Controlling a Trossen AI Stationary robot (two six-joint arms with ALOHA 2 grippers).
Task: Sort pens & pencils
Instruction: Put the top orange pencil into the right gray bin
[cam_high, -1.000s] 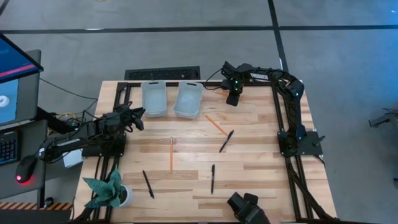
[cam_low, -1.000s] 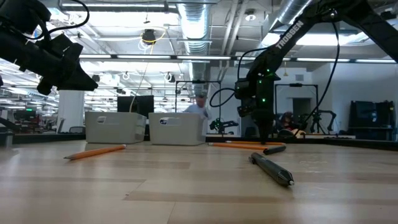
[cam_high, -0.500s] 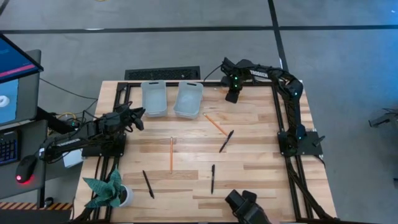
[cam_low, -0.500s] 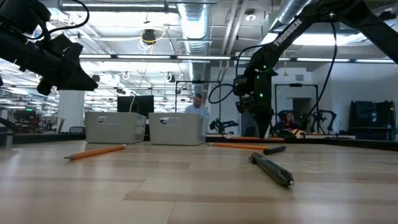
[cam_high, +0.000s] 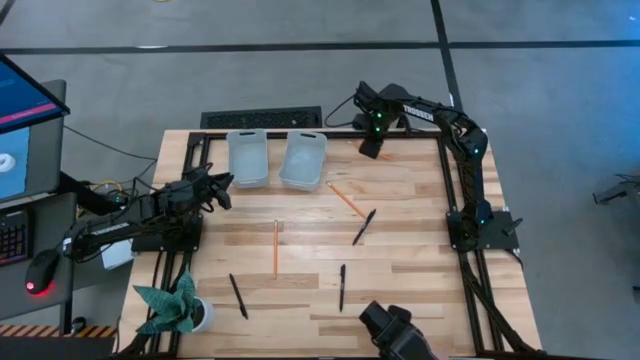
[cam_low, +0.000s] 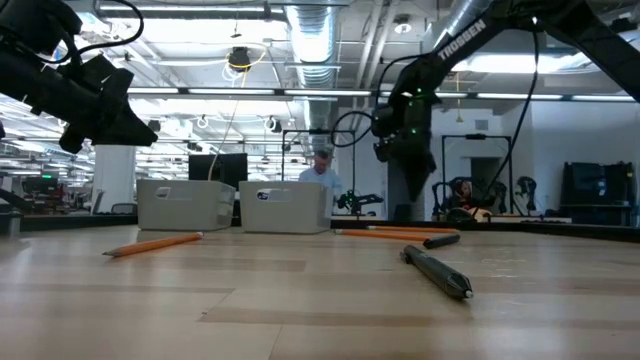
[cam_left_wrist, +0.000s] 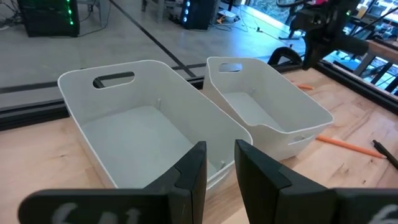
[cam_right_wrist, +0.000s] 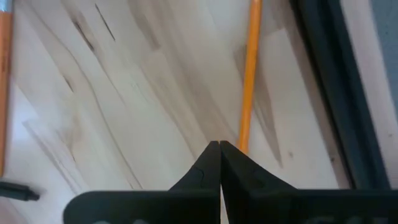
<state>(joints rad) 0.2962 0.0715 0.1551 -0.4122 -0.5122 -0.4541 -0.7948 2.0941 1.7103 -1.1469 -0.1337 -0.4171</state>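
Your right gripper (cam_right_wrist: 219, 144), fingers pressed together on nothing, hangs at the table's 1 o'clock edge; the pencil (cam_right_wrist: 250, 68) lies beneath, running left to right, far from the left arm.

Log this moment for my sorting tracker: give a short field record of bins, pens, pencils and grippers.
white bins: two, side by side at the table's far edge, both empty
pens: three, loose on the table
pencils: two loose mid-table
third pencil: near the far edge, below the right gripper
left gripper: facing the bins, slightly open, empty
right gripper: above the table, shut, empty
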